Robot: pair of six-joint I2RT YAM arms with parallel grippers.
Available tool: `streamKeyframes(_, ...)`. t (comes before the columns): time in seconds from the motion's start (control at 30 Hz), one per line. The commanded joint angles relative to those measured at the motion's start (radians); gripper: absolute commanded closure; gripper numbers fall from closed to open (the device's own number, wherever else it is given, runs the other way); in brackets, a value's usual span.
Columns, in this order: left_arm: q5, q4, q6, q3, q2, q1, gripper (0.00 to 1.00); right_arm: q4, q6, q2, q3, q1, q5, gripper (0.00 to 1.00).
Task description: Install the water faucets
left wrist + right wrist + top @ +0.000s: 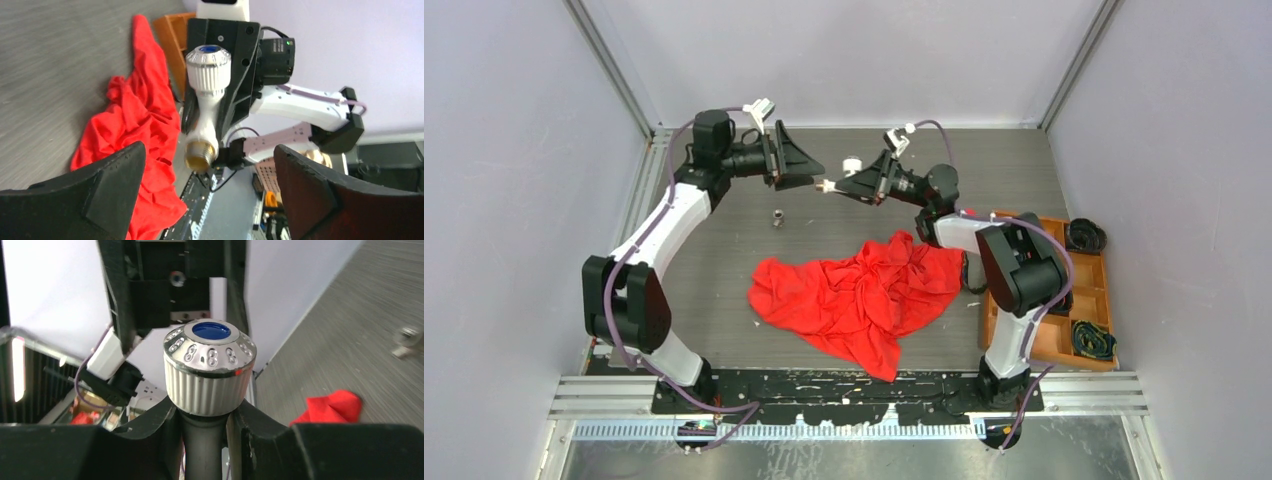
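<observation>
The white faucet point(851, 167) point(207, 102) point(209, 366) is held in the air beyond the far edge of the red cloth point(864, 295), clamped below its blue-marked knob by the right gripper point(839, 185) point(206, 427). The left gripper point(809, 170) point(207, 162) is spread wide (its jaws flank the brassy tip without contact). The grey fitting point(777, 217) is seen on the table point(724, 250), just beyond the cloth's far left corner.

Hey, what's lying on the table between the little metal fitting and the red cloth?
Nothing. In the top external view, the strip of grey table between the metal fitting and the red cloth is bare.
</observation>
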Motion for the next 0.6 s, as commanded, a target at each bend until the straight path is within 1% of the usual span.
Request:
streamKeyframes(0.0,-0.218,-0.503,0.352,0.149,-0.051,0.026,0.01,-0.104,-0.131,-0.149,-0.102,-0.121,0.046,1.0)
streamKeyframes(0.03,-0.288,-0.586,0.407,0.179,-0.046,0.025,0.01,-0.189,-0.186,-0.183,-0.127,-0.148,0.061,1.0)
streamKeyframes(0.1,-0.441,-0.713,0.49,0.218,-0.025,0.023,0.01,-0.403,-0.349,-0.254,-0.152,-0.186,0.098,1.0)
streamKeyframes(0.13,-0.54,-0.768,0.528,0.238,-0.008,0.018,0.01,-0.536,-0.448,-0.294,-0.147,-0.195,0.146,1.0)
streamKeyframes(0.2,-0.748,-0.865,0.6,0.272,0.033,-0.015,0.01,-0.855,-0.669,-0.365,-0.111,-0.192,0.276,1.0)
streamKeyframes(0.23,-0.897,-0.902,0.631,0.285,0.068,-0.039,0.01,-0.993,-0.756,-0.393,-0.094,-0.188,0.346,1.0)
streamKeyframes(0.27,-0.988,-0.928,0.654,0.296,0.1,-0.063,0.01,-1.06,-0.817,-0.416,-0.085,-0.185,0.407,1.0)
streamKeyframes(0.33,-1.1,-0.961,0.677,0.322,0.168,-0.098,0.01,-1.125,-0.887,-0.454,-0.088,-0.184,0.499,1.0)
streamKeyframes(0.4,-1.102,-0.975,0.675,0.347,0.227,-0.108,0.01,-1.149,-0.939,-0.48,-0.096,-0.184,0.549,1.0)
streamKeyframes(0.5,-1.094,-0.926,0.673,0.34,0.29,-0.108,0.0,-1.131,-0.96,-0.513,-0.126,-0.184,0.587,1.0)
streamKeyframes(0.57,-1.089,-0.93,0.691,0.36,0.344,-0.109,0.06,-1.119,-0.966,-0.528,-0.141,-0.185,0.598,1.0)
